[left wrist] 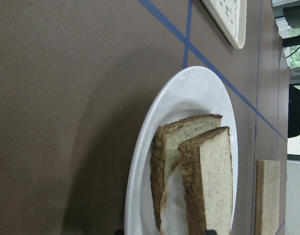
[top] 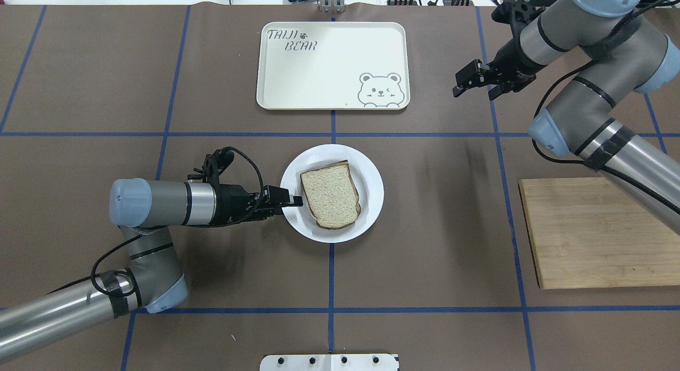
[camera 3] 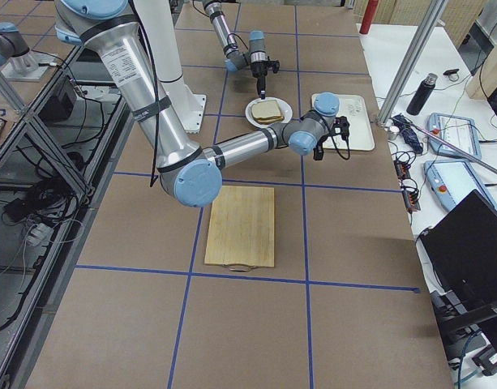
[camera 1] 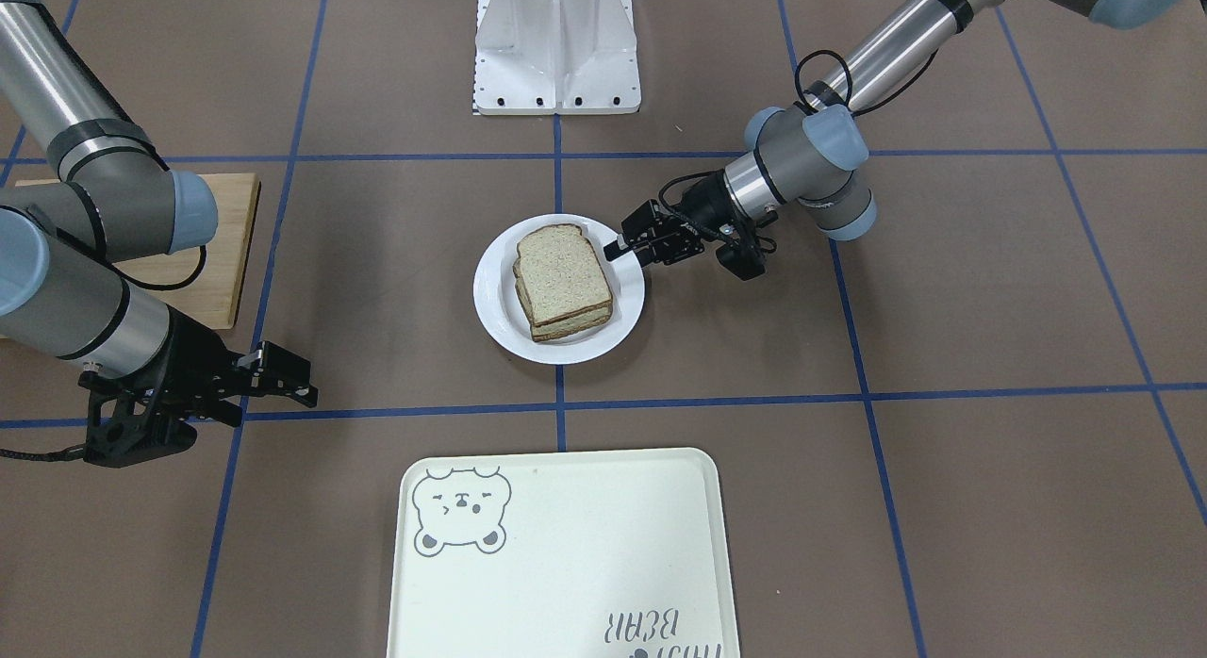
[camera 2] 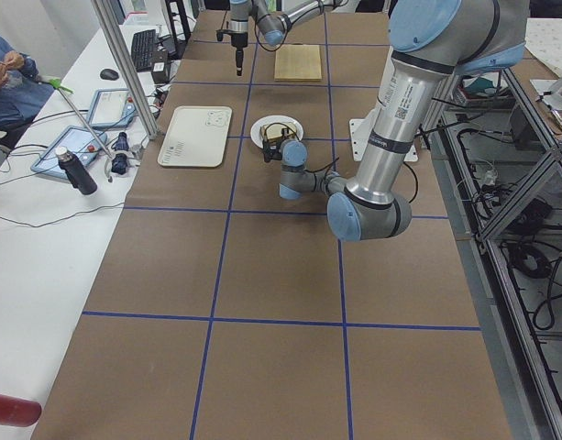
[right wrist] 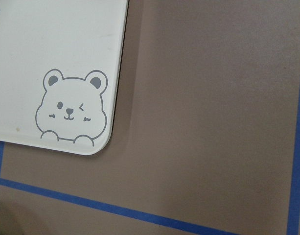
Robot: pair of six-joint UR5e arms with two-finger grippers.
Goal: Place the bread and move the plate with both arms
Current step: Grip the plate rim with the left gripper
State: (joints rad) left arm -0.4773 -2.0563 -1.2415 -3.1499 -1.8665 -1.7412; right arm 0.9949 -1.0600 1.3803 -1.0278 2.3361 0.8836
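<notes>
The white plate [top: 368, 169] sits mid-table and carries a stack of bread. The plain slice [top: 330, 195] lies on top, over a second slice with egg white showing between them in the left wrist view [left wrist: 173, 200]. My left gripper [top: 297, 201] slants down toward the table at the plate's rim on my left side. Its jaws are stacked one above the other with a gap, astride the rim [camera 1: 618, 246]. My right gripper [top: 467, 85] hovers open and empty beside the tray's right end, far from the plate [camera 1: 497, 300].
The cream bear tray [top: 329, 68] lies at the table's far side, and its bear corner shows in the right wrist view [right wrist: 52, 49]. A wooden cutting board [top: 589, 233] lies bare on my right. The white robot base [camera 1: 556, 50] stands at the near edge.
</notes>
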